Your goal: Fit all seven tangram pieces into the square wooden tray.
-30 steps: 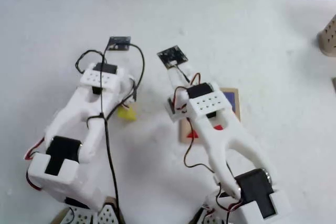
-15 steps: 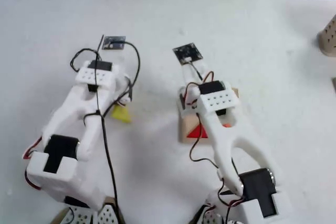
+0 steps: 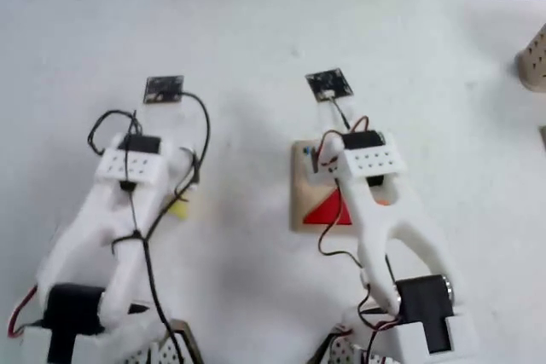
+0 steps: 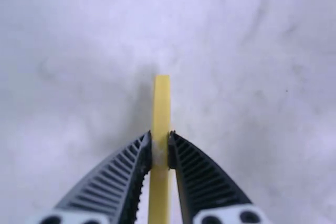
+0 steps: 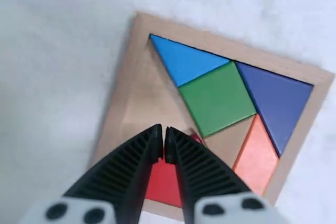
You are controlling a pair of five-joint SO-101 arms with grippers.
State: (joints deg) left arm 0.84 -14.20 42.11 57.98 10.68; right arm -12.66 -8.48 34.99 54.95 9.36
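The left jaws are closed on the yellow piece [image 4: 161,98], held edge-on between them over the counter [image 4: 252,51]. The right jaws are closed and empty, above the tray [image 5: 122,85], over the red piece [image 5: 160,182].

You see the wooden tray [image 3: 299,185] under the right arm [image 3: 375,210], with a red triangle [image 3: 331,209] inside it. The yellow piece [image 3: 178,208] is well left of the tray, under the left arm [image 3: 111,210].

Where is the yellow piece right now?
In the high view, the yellow piece is pinched in the left pincer, left of the wooden tray.
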